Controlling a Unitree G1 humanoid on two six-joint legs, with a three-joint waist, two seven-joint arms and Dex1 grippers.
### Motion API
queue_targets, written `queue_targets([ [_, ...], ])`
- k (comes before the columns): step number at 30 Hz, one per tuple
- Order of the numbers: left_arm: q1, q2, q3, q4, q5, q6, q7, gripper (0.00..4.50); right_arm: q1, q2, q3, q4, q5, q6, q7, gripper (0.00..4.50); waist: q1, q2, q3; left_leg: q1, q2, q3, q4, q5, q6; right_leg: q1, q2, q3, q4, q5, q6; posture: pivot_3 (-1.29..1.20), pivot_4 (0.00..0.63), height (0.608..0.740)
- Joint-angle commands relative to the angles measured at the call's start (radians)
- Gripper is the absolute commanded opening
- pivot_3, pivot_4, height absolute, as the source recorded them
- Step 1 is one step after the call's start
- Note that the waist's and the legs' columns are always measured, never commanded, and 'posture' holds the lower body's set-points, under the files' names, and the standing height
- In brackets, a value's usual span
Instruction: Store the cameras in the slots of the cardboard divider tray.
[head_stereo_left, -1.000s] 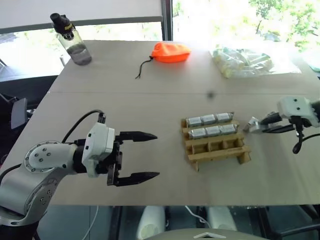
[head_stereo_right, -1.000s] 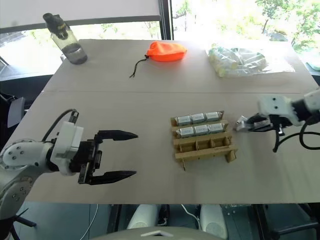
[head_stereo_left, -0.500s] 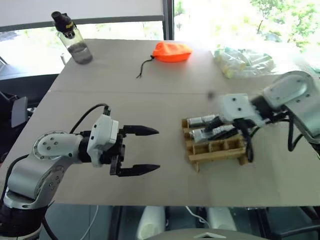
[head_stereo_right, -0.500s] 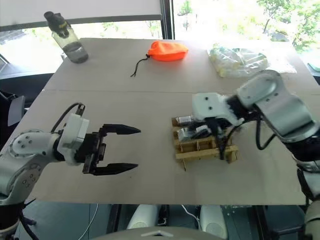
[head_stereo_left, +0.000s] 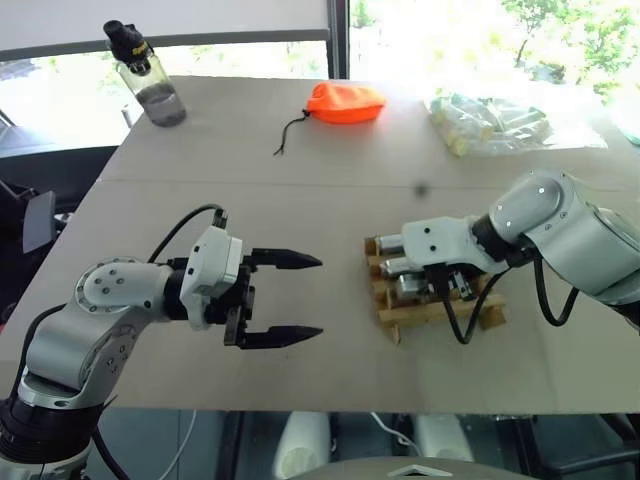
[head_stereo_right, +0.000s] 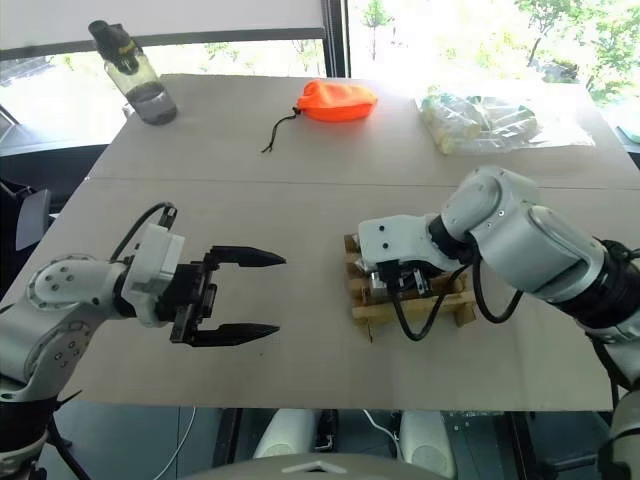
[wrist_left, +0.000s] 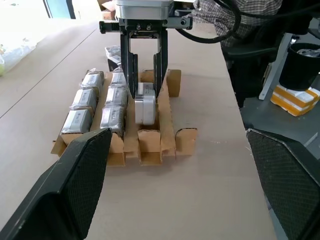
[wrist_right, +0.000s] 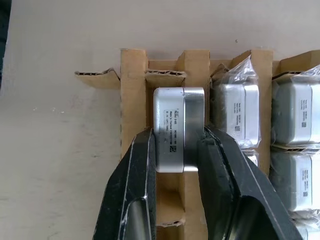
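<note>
Your right gripper (wrist_right: 176, 150) pinches a camera (wrist_right: 178, 129) over the cardboard divider tray (wrist_left: 150, 142), jaws closed on it. Your left gripper (head_stereo_left: 285, 298) hovers beside, jaws wide and empty.

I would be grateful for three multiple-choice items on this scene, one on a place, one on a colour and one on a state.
1. Where is the camera that the right gripper holds?
A. over a slot in the still unfilled row of the cardboard divider tray
B. beside the orange pouch
C. lying on the bare table

2. What colour is the pouch at the far side of the table?
A. blue
B. orange
C. black

3. How does the left gripper stand?
A. shut on a camera
B. shut on nothing
C. open, holding nothing

Answers: 1 A, the right wrist view shows the camera between the fingers above an open slot beside the filled rows. 2 B, it is bright orange with a dark cord. 3 C, its two black fingers stand wide apart over the table.
</note>
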Motion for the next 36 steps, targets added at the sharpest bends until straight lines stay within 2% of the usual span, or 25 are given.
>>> queue_targets([
  [1,-0.018,0.000,-0.002,-0.008,0.006,-0.013,-0.004,4.50,-0.025,-0.015,0.019,-0.056,0.004,0.062,0.002,0.63,0.000,0.000,0.000,0.000,0.000,0.000,0.000,0.000,0.000,0.000,0.000,0.000,0.000,0.000,0.000,0.00,0.150,0.726],
  [11,-0.028,-0.006,-0.017,-0.007,0.016,-0.012,-0.010,4.50,-0.037,0.039,0.076,-0.067,0.002,0.180,-0.097,0.63,-0.003,-0.001,0.000,0.001,0.000,0.000,0.000,0.000,0.000,0.000,0.000,0.000,0.000,0.000,0.000,0.00,0.150,0.726],
  [18,-0.028,-0.005,-0.018,-0.006,0.014,-0.013,-0.010,4.50,-0.046,0.061,0.092,-0.031,0.001,0.185,-0.150,0.63,-0.003,-0.001,0.000,0.000,0.000,0.000,0.000,0.000,0.000,0.000,0.000,0.000,0.000,0.000,0.000,0.00,0.150,0.726],
  [26,-0.020,-0.003,-0.013,-0.004,0.019,-0.017,-0.009,4.50,-0.033,0.042,0.111,-0.062,0.001,0.127,-0.140,0.63,-0.003,-0.001,0.000,0.000,0.000,0.000,0.000,0.000,0.000,0.000,0.000,0.000,0.000,0.000,0.000,0.00,0.150,0.726],
  [27,-0.019,-0.005,-0.016,-0.005,0.022,-0.020,-0.009,4.50,-0.028,0.035,0.111,-0.074,0.005,0.124,-0.135,1.67,-0.003,-0.001,0.000,0.000,0.000,0.000,0.000,0.000,0.000,0.000,0.000,0.000,0.000,0.000,0.000,0.00,0.150,0.726],
  [29,-0.019,-0.009,-0.019,-0.007,0.021,-0.020,-0.006,4.50,-0.024,0.045,0.084,-0.078,0.025,0.160,-0.153,2.41,-0.004,-0.001,0.000,0.000,0.000,0.000,0.000,0.000,0.000,0.000,0.000,0.000,0.000,0.000,0.000,0.00,0.150,0.726],
  [32,-0.021,-0.011,-0.020,-0.006,0.019,-0.019,-0.007,4.50,-0.038,0.028,0.050,-0.077,0.055,0.183,-0.145,3.83,-0.005,-0.001,0.000,0.000,0.000,0.000,0.000,0.000,0.000,0.000,0.000,0.000,0.000,0.000,0.000,0.00,0.150,0.726],
  [36,-0.032,-0.013,-0.021,0.001,0.014,-0.019,-0.014,4.50,-0.032,-0.063,-0.083,-0.063,0.119,0.190,-0.112,3.83,0.000,-0.001,0.001,0.000,0.000,0.000,0.000,0.000,0.000,0.000,0.000,0.000,0.000,0.000,0.000,0.00,0.150,0.726],
])
